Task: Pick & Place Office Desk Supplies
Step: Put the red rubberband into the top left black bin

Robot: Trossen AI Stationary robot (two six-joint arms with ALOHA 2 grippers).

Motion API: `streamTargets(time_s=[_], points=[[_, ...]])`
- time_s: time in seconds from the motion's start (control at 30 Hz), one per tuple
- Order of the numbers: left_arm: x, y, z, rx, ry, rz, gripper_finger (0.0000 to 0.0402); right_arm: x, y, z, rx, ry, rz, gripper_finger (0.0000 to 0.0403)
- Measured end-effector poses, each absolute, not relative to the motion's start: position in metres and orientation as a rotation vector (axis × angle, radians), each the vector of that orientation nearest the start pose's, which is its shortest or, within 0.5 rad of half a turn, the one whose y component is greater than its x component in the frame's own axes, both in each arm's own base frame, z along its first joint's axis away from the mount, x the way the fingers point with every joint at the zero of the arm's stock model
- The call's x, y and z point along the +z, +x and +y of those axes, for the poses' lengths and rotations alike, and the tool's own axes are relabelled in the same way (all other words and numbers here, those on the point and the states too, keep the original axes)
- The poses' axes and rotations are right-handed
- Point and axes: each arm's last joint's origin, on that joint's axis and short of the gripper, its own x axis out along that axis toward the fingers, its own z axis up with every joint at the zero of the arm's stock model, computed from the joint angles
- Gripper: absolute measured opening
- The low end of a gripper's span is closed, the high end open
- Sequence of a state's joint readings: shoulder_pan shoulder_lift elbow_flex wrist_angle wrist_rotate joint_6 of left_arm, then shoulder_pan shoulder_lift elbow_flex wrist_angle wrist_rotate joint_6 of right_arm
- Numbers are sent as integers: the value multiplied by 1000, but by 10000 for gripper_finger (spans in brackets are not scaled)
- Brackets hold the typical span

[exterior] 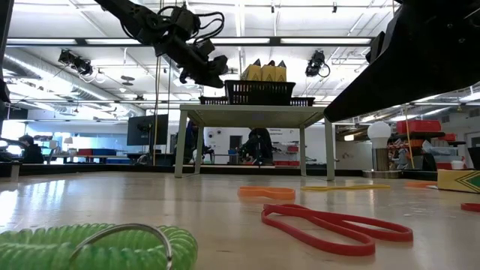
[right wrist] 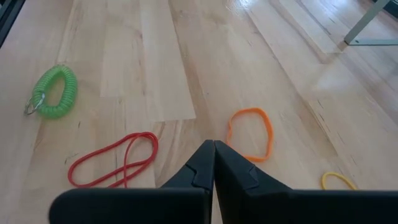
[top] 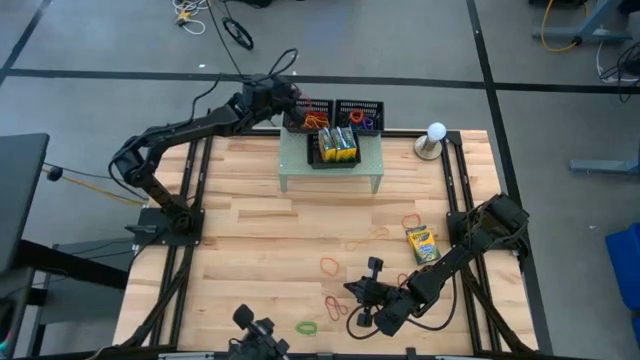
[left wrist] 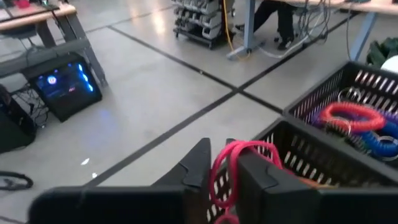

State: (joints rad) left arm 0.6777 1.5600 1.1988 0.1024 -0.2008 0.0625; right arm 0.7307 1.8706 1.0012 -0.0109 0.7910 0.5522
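One red rubber band (left wrist: 231,171) hangs between my left gripper (left wrist: 224,177) jaws, which grasp it directly above the far-left mesh tray (left wrist: 323,163), so release means straight down. My right gripper (right wrist: 214,163), jaws clenched empty, waits over the near tabletop (right wrist: 155,74).

Robotics lab, taped concrete floor (top: 420,40), workstations (left wrist: 205,18)

On the bench (exterior: 187,202) up close lie a green coil (exterior: 82,246) with a metal ring and a red band loop (exterior: 337,226) — an orange loop (exterior: 266,193) beyond. Farther back, a pale riser (exterior: 255,116) carries a black mesh tray (exterior: 259,91) of yellow boxes (exterior: 266,72); the left pincer (exterior: 212,75) hangs just beside the tray.
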Motion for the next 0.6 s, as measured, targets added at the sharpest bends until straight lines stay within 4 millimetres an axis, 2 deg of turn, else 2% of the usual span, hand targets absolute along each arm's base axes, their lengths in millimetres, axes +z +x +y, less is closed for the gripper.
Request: streamTargets(time_s=[0.3, 0.6], points=[[305, 275, 227, 777, -46, 390, 141, 139, 282, 222, -231, -71, 589, 13], [338, 276, 223, 737, -65, 456, 198, 139, 284, 219, -240, -69, 589, 13]])
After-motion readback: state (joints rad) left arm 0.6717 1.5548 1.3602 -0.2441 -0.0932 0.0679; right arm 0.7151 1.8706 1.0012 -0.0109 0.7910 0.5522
